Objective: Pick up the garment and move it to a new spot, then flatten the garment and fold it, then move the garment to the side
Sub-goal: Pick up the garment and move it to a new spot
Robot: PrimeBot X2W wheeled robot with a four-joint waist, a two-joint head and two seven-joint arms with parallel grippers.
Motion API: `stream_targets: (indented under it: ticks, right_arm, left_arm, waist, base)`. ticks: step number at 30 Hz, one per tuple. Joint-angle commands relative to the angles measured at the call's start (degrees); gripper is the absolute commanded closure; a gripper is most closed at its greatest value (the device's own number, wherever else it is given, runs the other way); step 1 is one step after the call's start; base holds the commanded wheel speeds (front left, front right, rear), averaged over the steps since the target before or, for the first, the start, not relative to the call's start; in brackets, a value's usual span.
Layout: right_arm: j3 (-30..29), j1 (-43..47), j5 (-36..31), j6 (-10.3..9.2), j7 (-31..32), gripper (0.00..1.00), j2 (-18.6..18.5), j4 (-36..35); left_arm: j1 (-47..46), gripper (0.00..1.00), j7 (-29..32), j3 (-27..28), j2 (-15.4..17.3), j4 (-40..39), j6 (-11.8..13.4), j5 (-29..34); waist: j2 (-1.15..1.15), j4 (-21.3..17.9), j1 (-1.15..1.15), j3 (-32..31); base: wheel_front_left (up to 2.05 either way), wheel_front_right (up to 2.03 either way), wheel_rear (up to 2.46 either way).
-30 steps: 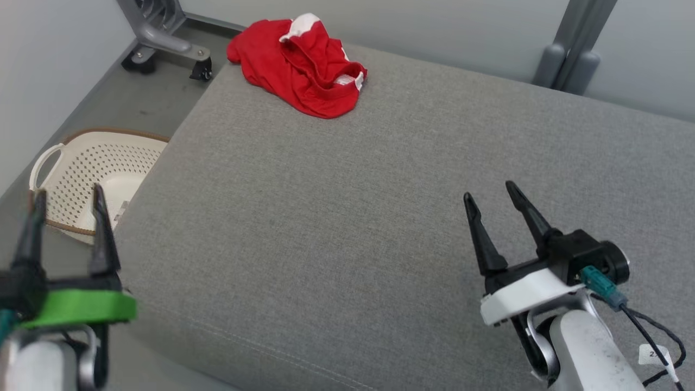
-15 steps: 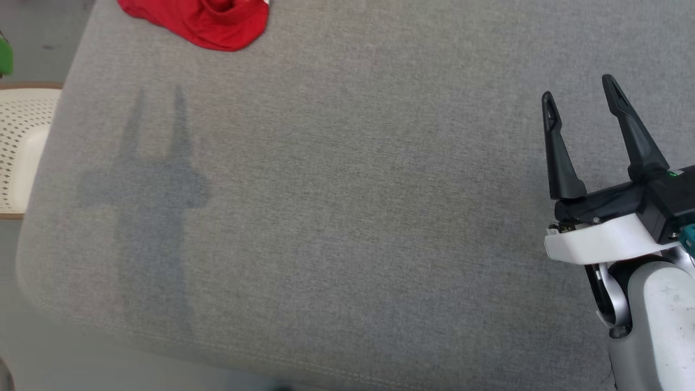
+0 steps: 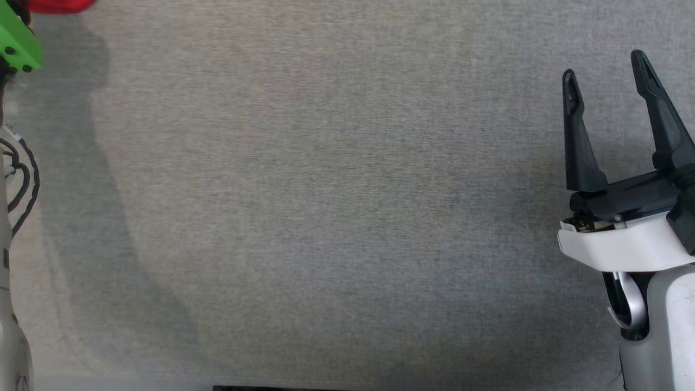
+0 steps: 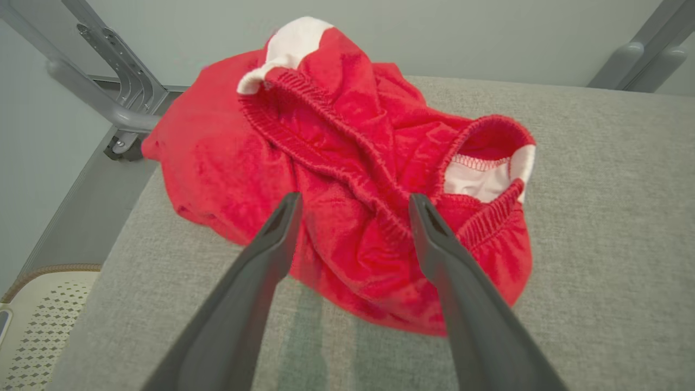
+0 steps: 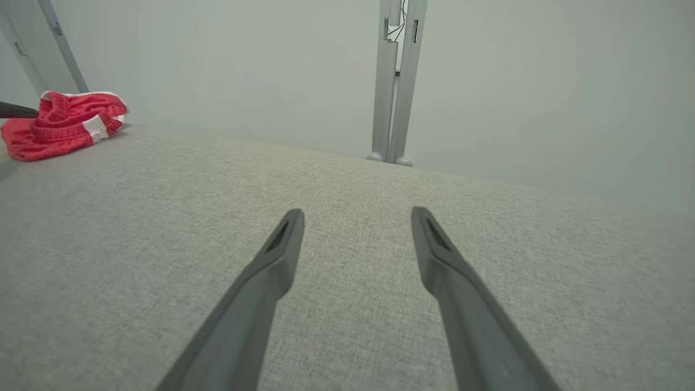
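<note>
The garment [image 4: 347,179] is a crumpled red piece with white trim and an elastic waistband, lying at the far left corner of the grey cushioned surface [image 3: 326,190]. In the head view just a red sliver of the garment [image 3: 57,5] shows at the top left edge. My left gripper [image 4: 353,203] hovers open just in front of and above it, the fingers spread and holding nothing. My right gripper [image 3: 602,62] stands open over the bare cushion at the right, far from the garment [image 5: 59,125], with nothing between its fingers [image 5: 355,214].
A cream perforated basket [image 4: 38,320] sits on the floor left of the cushion. Grey metal frame legs [image 4: 108,92] stand behind the garment, and a grey post [image 5: 396,81] rises at the back wall. The left arm's green mount [image 3: 16,43] and cable show at the head view's left edge.
The head camera has tilted down and swung right, so the garment slid out toward the top left. The left arm has reached forward toward the garment. Both grippers stay open.
</note>
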Motion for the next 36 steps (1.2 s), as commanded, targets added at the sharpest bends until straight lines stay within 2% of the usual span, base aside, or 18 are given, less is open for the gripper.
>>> stream_targets:
  ticks: [1,6,7,8,9,17,21,26,32,36]
  right_arm:
    - [-0.2,-0.5,0.0,-0.08,-0.5,0.00,0.3,-0.4]
    - [-0.3,-0.9,-0.2,-0.07,-1.7,0.00,0.7,0.0]
    - [-0.2,-1.0,-0.2,-0.07,-1.9,0.00,0.8,0.1]
    - [-0.1,-1.1,-0.2,-0.07,-2.2,0.00,0.9,0.3]
    - [-0.1,-1.2,-0.2,-0.07,-2.3,0.00,1.0,0.5]
    - [0.4,-2.0,0.5,-0.08,-5.0,0.00,2.1,4.3]
    - [0.5,-2.0,1.3,-0.08,-6.8,0.00,2.8,7.9]
    - [-0.1,-0.6,2.7,-0.07,-8.7,0.00,3.8,12.7]
    - [-0.5,1.5,4.7,-0.08,-10.1,0.00,4.3,17.7]
    - [-0.5,3.1,7.6,-0.08,-10.4,0.00,4.4,20.3]
  left_arm:
    - [-1.5,0.00,0.0,0.1,0.5,1.0,-0.1,-0.7]
    - [-2.1,0.00,1.0,-0.9,0.9,4.0,-0.2,-2.9]
    - [-2.0,0.18,0.9,-1.3,1.0,4.3,-0.2,-3.1]
    - [-1.7,0.77,0.8,-1.9,1.1,4.6,-0.2,-3.5]
    - [-1.5,1.00,0.7,-2.3,1.3,4.8,-0.2,-3.8]
    - [-1.4,1.00,-3.7,-5.2,4.2,4.8,-0.2,-3.8]
    - [-2.7,1.00,-6.7,-6.0,5.8,4.0,-0.2,-3.0]
    - [-3.0,1.00,-6.6,-9.5,6.9,1.4,-0.2,-1.7]
    - [-2.4,1.00,-3.9,-15.3,5.8,-5.1,-0.2,-2.8]
    - [-1.7,1.00,-1.3,-18.5,3.4,-11.0,-0.1,-5.7]
  waist:
    - [0.00,-3.8,-0.01,3.7]
    - [0.00,-4.3,-0.01,3.7]
    - [0.00,-4.4,-0.01,3.6]
    - [0.00,-4.4,-0.01,3.4]
    - [0.00,-4.5,-0.01,3.3]
    - [0.00,-5.5,-0.01,-1.5]
    - [0.00,-6.9,-0.01,-6.9]
    - [0.00,-8.8,-0.01,-14.5]
    - [0.00,-11.6,-0.01,-23.6]
    - [0.00,-13.8,-0.01,-28.6]
  base:
    - [0.00,0.00,0.00]
    - [0.00,0.00,0.00]
    - [0.00,0.00,0.00]
    - [0.00,0.00,0.00]
    - [0.00,0.00,0.00]
    - [0.00,0.00,0.00]
    - [0.00,0.00,0.00]
    - [0.00,0.00,0.00]
    - [0.00,0.00,0.00]
    - [0.00,0.00,0.00]
